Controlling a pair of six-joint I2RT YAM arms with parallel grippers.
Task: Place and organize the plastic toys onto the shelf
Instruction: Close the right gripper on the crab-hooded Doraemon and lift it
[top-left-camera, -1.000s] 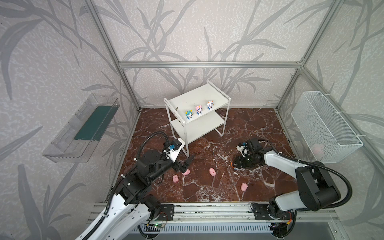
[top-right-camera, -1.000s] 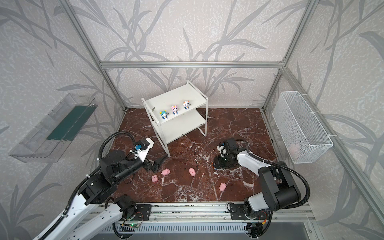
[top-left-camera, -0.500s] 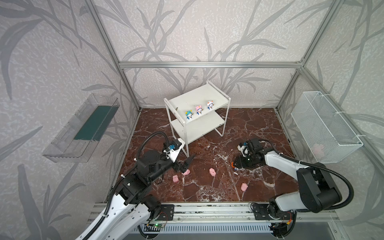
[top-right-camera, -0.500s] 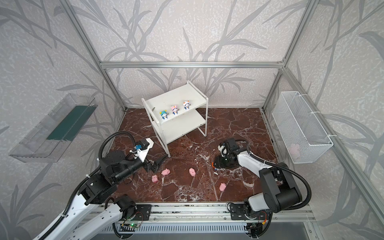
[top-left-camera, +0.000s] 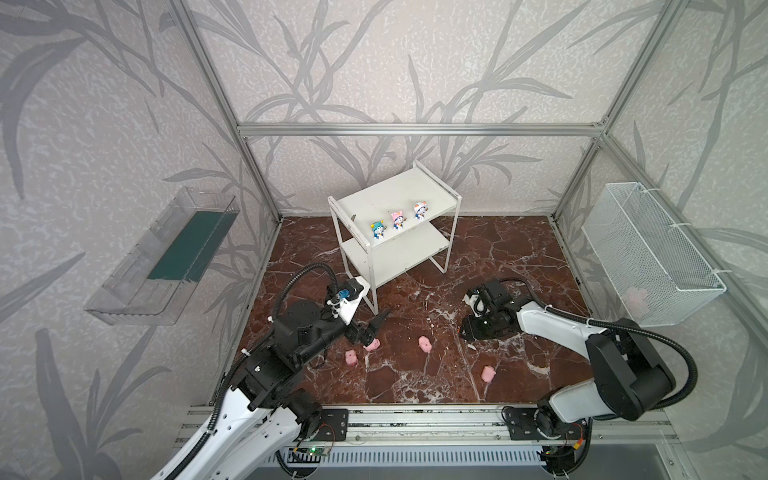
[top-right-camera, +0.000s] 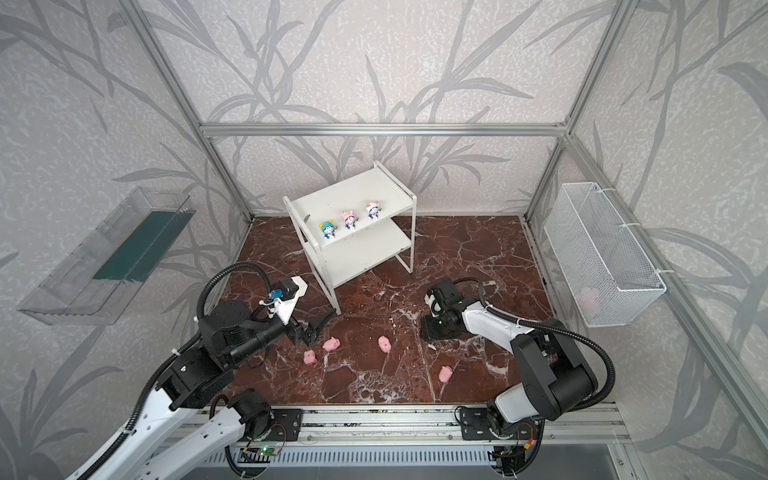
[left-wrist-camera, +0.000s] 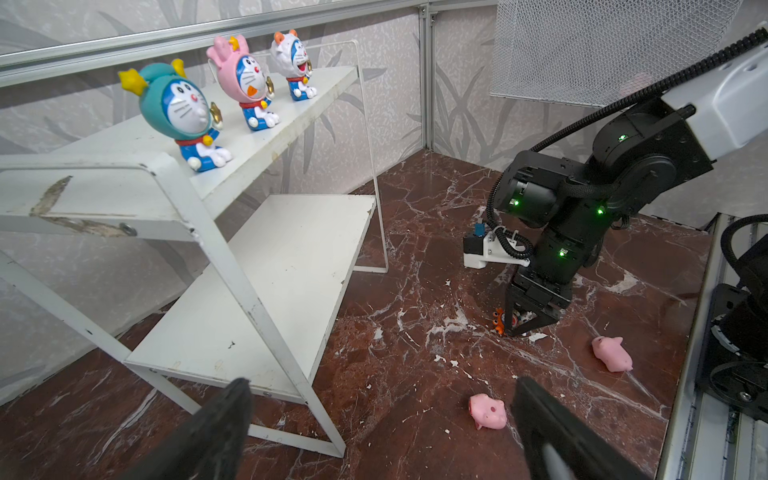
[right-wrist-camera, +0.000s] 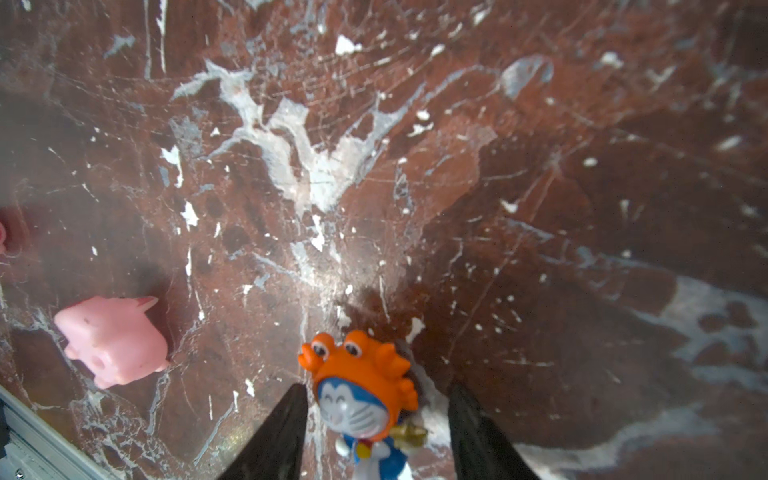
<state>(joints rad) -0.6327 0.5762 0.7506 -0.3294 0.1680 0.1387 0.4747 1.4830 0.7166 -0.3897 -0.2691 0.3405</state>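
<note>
The right gripper (right-wrist-camera: 377, 390) is held half-spread, pointed down at the marble-patterned floor (right-wrist-camera: 540, 187). The orange crab-hatted figurine (right-wrist-camera: 359, 368) is straddled between its jaws, apparently lying face up and set nearer one finger, with a clear gap on the other side. If the jaws are closed from here, the rounded hat could be pushed sideways or squeezed out. The left gripper (left-wrist-camera: 384, 384) is spread wide high over the floor, a pink pig (left-wrist-camera: 488, 411) just beside one finger and the white shelf (left-wrist-camera: 270, 270) near the other. Should its front leg be bumped, the teal-hatted figurine (left-wrist-camera: 183, 112), pink-hatted figurine (left-wrist-camera: 245, 79) and white-hatted figurine (left-wrist-camera: 293, 62), all near the top board's edge, could be toppled.
</note>
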